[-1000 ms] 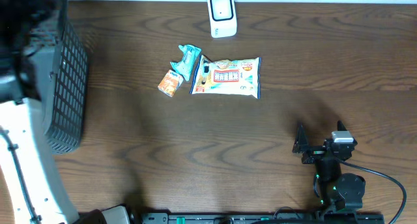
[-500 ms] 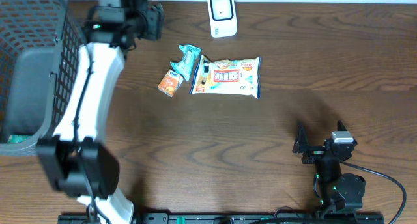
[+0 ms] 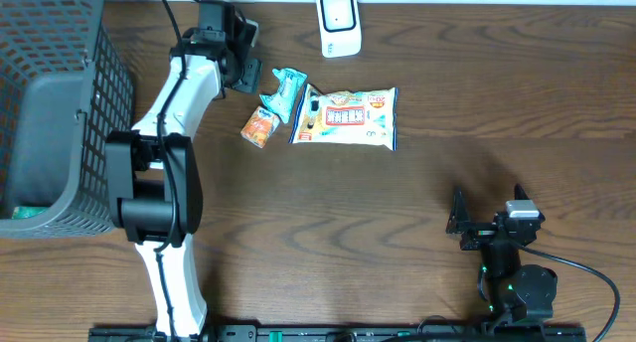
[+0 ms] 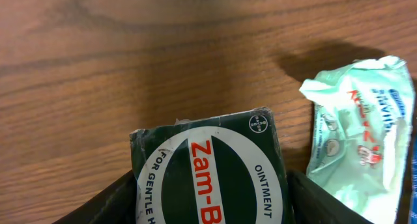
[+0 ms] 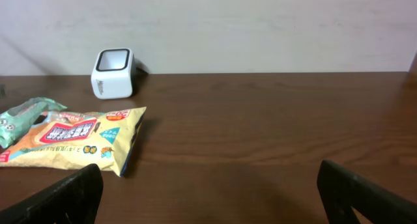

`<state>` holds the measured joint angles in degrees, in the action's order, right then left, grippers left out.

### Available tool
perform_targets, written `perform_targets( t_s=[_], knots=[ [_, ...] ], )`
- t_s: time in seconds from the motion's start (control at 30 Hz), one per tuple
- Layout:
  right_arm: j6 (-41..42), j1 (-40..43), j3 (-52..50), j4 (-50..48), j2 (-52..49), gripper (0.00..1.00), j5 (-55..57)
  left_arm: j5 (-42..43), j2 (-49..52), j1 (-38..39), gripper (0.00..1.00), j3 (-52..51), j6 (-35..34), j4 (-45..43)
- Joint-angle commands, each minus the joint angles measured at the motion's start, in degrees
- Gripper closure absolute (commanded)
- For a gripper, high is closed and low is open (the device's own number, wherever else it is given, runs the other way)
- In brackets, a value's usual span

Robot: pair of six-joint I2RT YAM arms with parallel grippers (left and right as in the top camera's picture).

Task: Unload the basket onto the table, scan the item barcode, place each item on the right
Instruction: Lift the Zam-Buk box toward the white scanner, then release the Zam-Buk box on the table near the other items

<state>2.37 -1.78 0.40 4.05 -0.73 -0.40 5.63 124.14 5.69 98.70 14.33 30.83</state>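
Note:
My left gripper point(image 3: 241, 66) is shut on a dark green ointment box point(image 4: 210, 160) with a white ring and red lettering; the box fills the space between its jaws in the left wrist view. It hangs over the back of the table, left of the white scanner point(image 3: 339, 24). A teal packet point(image 4: 363, 129) lies just right of the box. My right gripper point(image 3: 467, 225) rests near the front right, open and holding nothing. In the right wrist view the scanner point(image 5: 113, 73) stands far off at the left.
A teal packet point(image 3: 288, 90), a small orange box point(image 3: 260, 127) and a yellow snack bag point(image 3: 348, 116) lie together in front of the scanner. A dark mesh basket point(image 3: 94, 133) stands at the left edge with a green item point(image 3: 24, 213) inside.
My left arm has swung from over the basket out across the table's back, ending near the teal packet with the ointment box in its jaws. The right arm has not moved.

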Motion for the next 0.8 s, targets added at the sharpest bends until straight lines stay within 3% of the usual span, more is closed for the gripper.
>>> perform_targets(
  t_s=[0.0,0.1,0.27,0.4,0.63,0.77],
  knots=[
    [0.3,0.3,-0.1,0.2,0.2,0.01,0.1,-0.5,1.0,-0.1,0.50,-0.2,-4.4,-0.2],
    [0.3,0.3,-0.1,0.2,0.2,0.01,0.1,-0.5,1.0,-0.1,0.31,-0.2,-4.6,-0.2],
    [0.3,0.3,-0.1,0.2,0.2,0.01,0.1,-0.4,0.9,-0.2,0.23,-0.2,-4.6,-0.2],
    [0.3,0.3,-0.1,0.2,0.2,0.01,0.1,-0.3,-1.1,-0.2,0.08,0.0,-4.6,-0.2],
    [0.3,0.3,-0.1,0.2,0.2,0.01,0.1,-0.3,-11.1,-1.7,0.08,0.3,-5.0,-1.2],
    [0.3,0.3,-0.1,0.2,0.2,0.01,0.1,-0.3,-19.0,-4.4,0.08,0.3,-10.3,-3.3]
  ],
)
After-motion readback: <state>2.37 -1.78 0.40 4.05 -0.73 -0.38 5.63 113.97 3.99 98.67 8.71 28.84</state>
